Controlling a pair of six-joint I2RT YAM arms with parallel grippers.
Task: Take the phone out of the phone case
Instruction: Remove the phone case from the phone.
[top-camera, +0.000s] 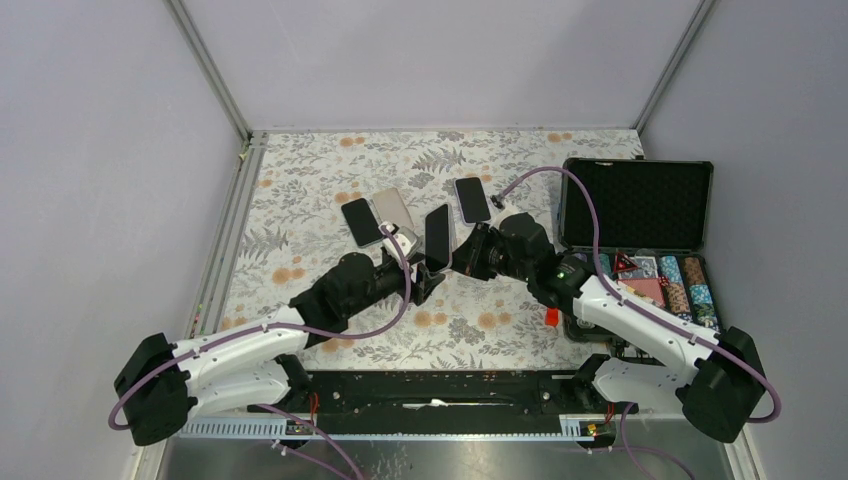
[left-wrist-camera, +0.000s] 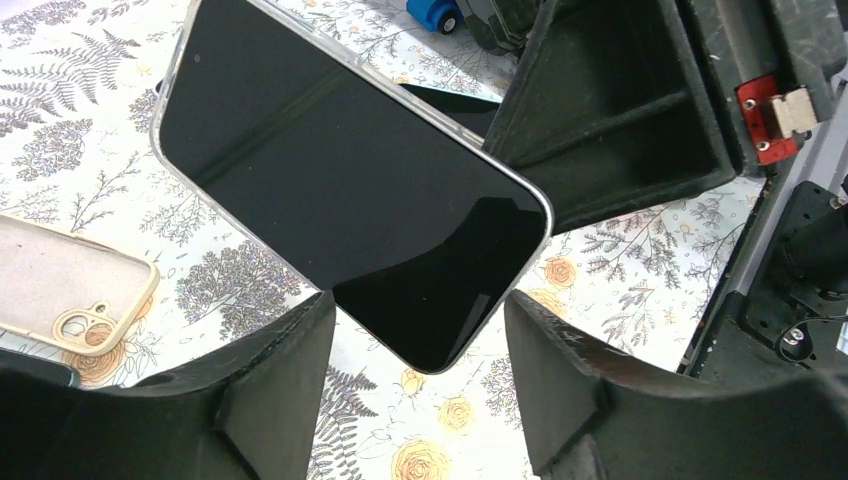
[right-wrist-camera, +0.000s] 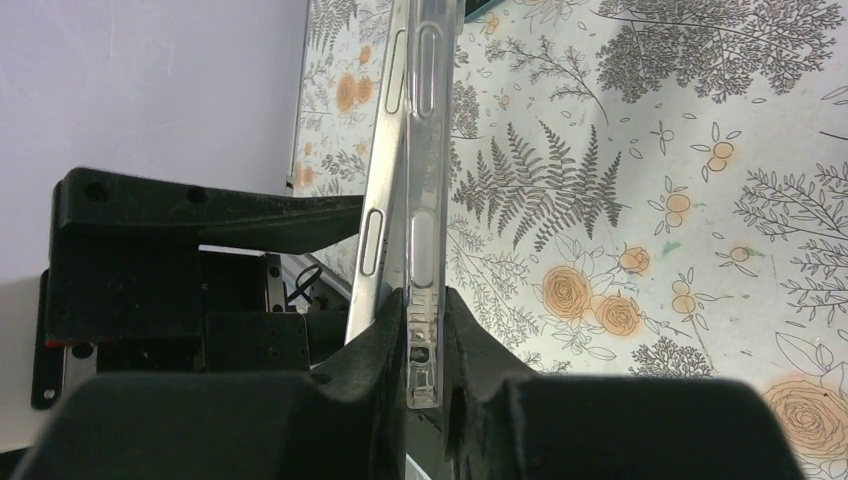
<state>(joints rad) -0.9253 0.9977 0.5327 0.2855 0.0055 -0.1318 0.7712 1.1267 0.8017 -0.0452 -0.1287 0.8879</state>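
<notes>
From the top camera, a black-screened, silver-edged phone (top-camera: 437, 238) is seen at mid-table over the floral-printed tablecloth (top-camera: 300, 170), between the left gripper (top-camera: 420, 278) and the right gripper (top-camera: 462, 255). A spare dark handset (top-camera: 361, 222) and a beige silicone cover (top-camera: 392, 208) are laid flat just behind it. An open black hard-shell chip box (top-camera: 637, 205) is set at the right.

In the left wrist view, the lower corner of the phone (left-wrist-camera: 350, 190) is flanked by the left gripper (left-wrist-camera: 418, 320). Its jaws are spread, a gap is left on either side, and nothing is grasped.

In the right wrist view, the transparent plastic phone case (right-wrist-camera: 425, 200) is pinched at its rim by the clenched right gripper (right-wrist-camera: 427, 330). The phone (right-wrist-camera: 378, 220) is seen splayed away from the phone case near the fingers and close against it farther up.
</notes>
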